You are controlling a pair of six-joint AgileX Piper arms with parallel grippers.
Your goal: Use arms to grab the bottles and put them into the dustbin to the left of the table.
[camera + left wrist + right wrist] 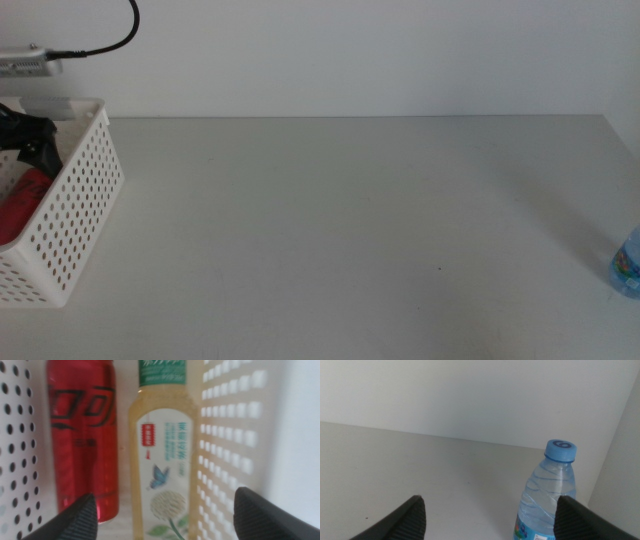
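Left hand [165, 515] hangs over the white basket [85, 185] at the worktop's [340, 220] left end, jaws spread wide and empty. Inside the basket lie a red can [82, 435] and a pale-yellow tea bottle [162, 460], side by side and touching or nearly so; the perforated walls close in on both sides.

Right hand [490, 520] is at the worktop's right edge, jaws wide, holding nothing. A small water bottle [547, 495] with a blue cap stands upright just ahead of it, nearer one jaw than the other.
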